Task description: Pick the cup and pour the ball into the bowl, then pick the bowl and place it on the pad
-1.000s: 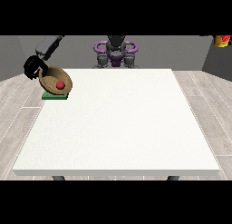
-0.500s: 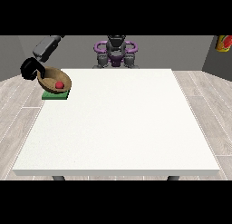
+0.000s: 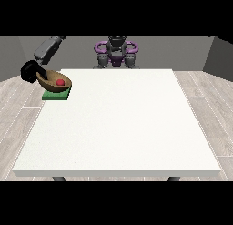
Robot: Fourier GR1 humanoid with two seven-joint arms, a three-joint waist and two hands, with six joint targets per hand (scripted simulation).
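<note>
Large white tabletop (image 3: 118,124) fills the middle of the frame. The robot's torso (image 3: 116,51) stands behind its far edge at top centre.

1 hand is in view: the hand at the view's left (image 3: 32,72), black, in the upper left of the frame, at the end of a grey arm (image 3: 48,48) reaching down from the top. It sits against the left rim of the bowl (image 3: 54,80), with a dark finger lying over that rim into the bowl; the fingers hold the bowl at its edge.

The bowl is brown and shallow, tilted slightly with its opening facing up and toward the camera. 1 red ball (image 3: 60,82) lies inside it, right of centre.

The bowl is held over the green pad (image 3: 57,95), a flat square at the tabletop's far left corner. The pad's front edge shows below the bowl.

No second hand shows anywhere in the frame. No cup can be made out.
</note>
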